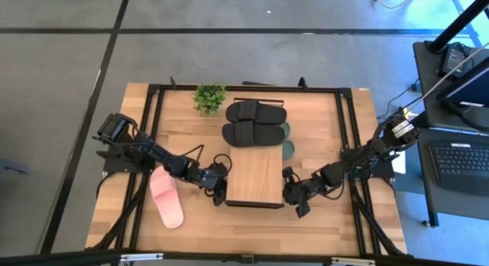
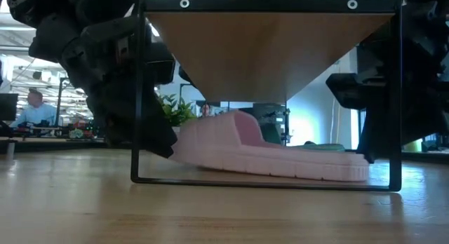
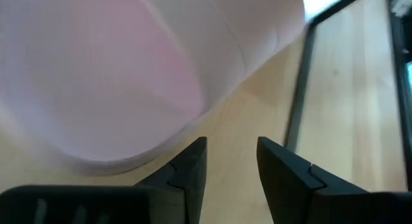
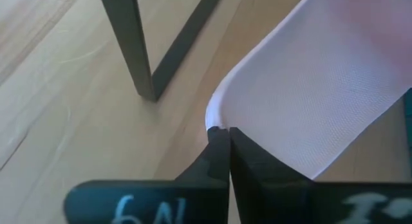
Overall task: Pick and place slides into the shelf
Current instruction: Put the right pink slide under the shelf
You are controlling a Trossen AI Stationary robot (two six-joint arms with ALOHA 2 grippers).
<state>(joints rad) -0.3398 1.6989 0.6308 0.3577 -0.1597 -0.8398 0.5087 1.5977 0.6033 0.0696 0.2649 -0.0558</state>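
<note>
Evenly lit from overhead, soft short shadows on the tabletop (image 1: pixel 321 136). Low view backlit by a bright room – arms and shelf (image 2: pixel 270 48) frame in silhouette, plank underside dim. Left wrist view heavily blurred on the near pink slide (image 3: pixel 116 69); fingers (image 3: pixel 190 169) sharper. Right wrist view crisp – mild glare on wood.

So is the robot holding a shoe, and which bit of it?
The right claw is shut, touching the rim of the pink slide under the shelf; a real pinch can't be told. The left claw is open, empty.
</note>
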